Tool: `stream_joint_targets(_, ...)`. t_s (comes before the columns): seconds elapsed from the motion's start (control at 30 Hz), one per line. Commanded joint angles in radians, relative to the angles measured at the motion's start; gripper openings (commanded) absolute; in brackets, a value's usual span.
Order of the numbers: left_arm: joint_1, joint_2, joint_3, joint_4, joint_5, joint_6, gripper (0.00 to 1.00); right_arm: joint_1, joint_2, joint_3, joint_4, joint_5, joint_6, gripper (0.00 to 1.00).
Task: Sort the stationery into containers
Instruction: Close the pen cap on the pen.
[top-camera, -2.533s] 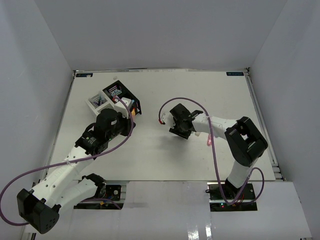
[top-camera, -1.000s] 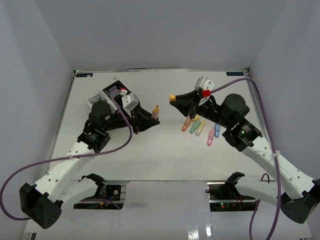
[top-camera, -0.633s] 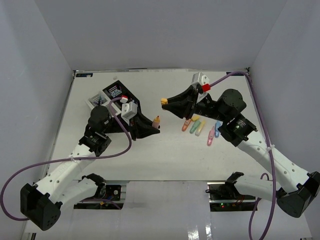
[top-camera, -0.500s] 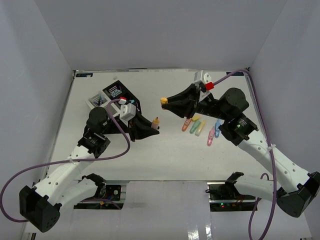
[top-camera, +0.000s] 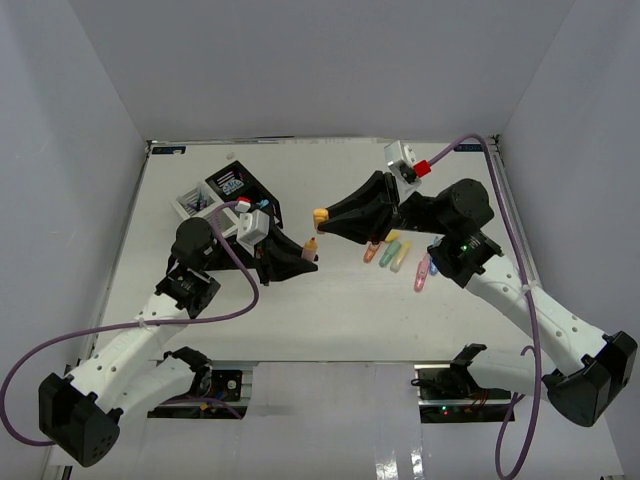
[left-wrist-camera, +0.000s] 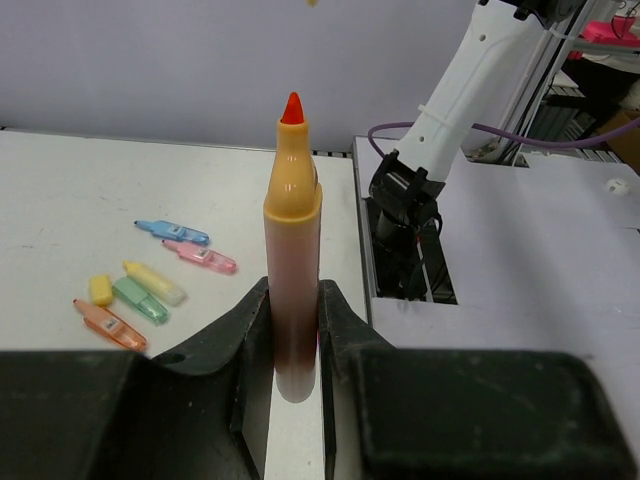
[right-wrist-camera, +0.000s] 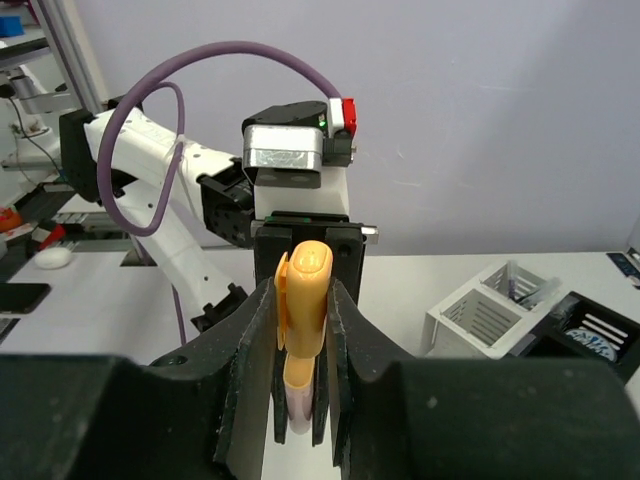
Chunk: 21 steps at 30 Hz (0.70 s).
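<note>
My left gripper (top-camera: 307, 257) (left-wrist-camera: 294, 335) is shut on an orange highlighter (top-camera: 312, 243) (left-wrist-camera: 292, 290), uncapped, its red tip pointing up. My right gripper (top-camera: 325, 216) (right-wrist-camera: 303, 320) is shut on the orange cap (top-camera: 320, 214) (right-wrist-camera: 305, 285), held just above and slightly right of that tip. In the right wrist view the highlighter's pale body (right-wrist-camera: 299, 405) shows right behind the cap. Orange (top-camera: 372, 251), green (top-camera: 388, 254), yellow (top-camera: 401, 257), pink (top-camera: 421, 273) and blue (top-camera: 434, 262) highlighters lie on the table under the right arm. The containers (top-camera: 240, 186) stand at the far left.
The white compartments (top-camera: 196, 204) (right-wrist-camera: 490, 310) adjoin the black ones (right-wrist-camera: 590, 335), which hold a blue-white round thing (top-camera: 232, 183). A short yellow piece (top-camera: 392, 237) (left-wrist-camera: 101, 289) lies by the loose highlighters (left-wrist-camera: 138, 299). White walls close in the table on three sides.
The right gripper has carried the cap left and up toward the left gripper. The left gripper has shifted slightly, bringing the highlighter's tip close under the cap.
</note>
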<state>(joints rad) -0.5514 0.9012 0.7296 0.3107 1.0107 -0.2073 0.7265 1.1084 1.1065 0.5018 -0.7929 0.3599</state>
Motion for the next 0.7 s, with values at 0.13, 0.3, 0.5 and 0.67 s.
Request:
stream_joint_targets(0.13, 0.016, -0.019, -0.015, 0.080, 0.026, -0.046, 0.00, -0.002, 0.011, -0.053, 0.162, -0.072, 0.089, 0.08)
stream_joint_targets(0.3, 0.036, 0.004, -0.019, 0.149, 0.061, -0.102, 0.00, -0.002, 0.013, -0.063, 0.175, -0.065, 0.091, 0.08)
stream_joint_targets(0.5, 0.045, 0.024, -0.021, 0.197, 0.089, -0.139, 0.00, -0.001, 0.024, -0.065, 0.225, -0.055, 0.117, 0.08)
stream_joint_targets(0.67, 0.047, 0.022, -0.024, 0.200, 0.080, -0.141, 0.00, 0.001, 0.039, -0.050, 0.262, -0.054, 0.149, 0.08)
